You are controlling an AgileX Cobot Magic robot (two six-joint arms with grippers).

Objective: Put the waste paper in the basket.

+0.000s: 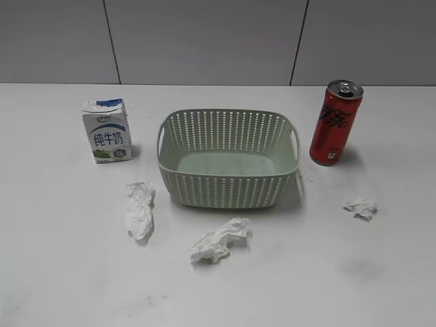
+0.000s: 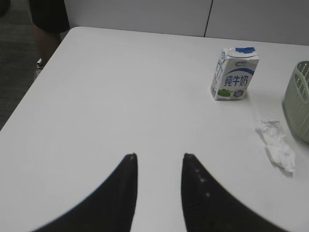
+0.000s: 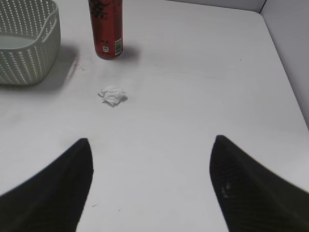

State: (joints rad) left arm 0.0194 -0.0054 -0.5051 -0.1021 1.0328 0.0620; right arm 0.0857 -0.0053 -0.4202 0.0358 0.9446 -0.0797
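The pale green basket (image 1: 228,158) stands empty at the table's middle; its edge also shows in the left wrist view (image 2: 300,99) and the right wrist view (image 3: 29,46). Three white waste paper wads lie on the table: one left of the basket (image 1: 139,210), also in the left wrist view (image 2: 276,144); one in front of it (image 1: 219,240); a smaller one at the right (image 1: 361,207), also in the right wrist view (image 3: 112,95). My left gripper (image 2: 159,155) is open and empty over bare table. My right gripper (image 3: 150,139) is wide open and empty. Neither gripper shows in the exterior view.
A blue-and-white milk carton (image 1: 107,131) stands left of the basket, also in the left wrist view (image 2: 234,73). A red drink can (image 1: 336,123) stands to its right, also in the right wrist view (image 3: 106,28). The table's left edge (image 2: 34,89) drops to dark floor.
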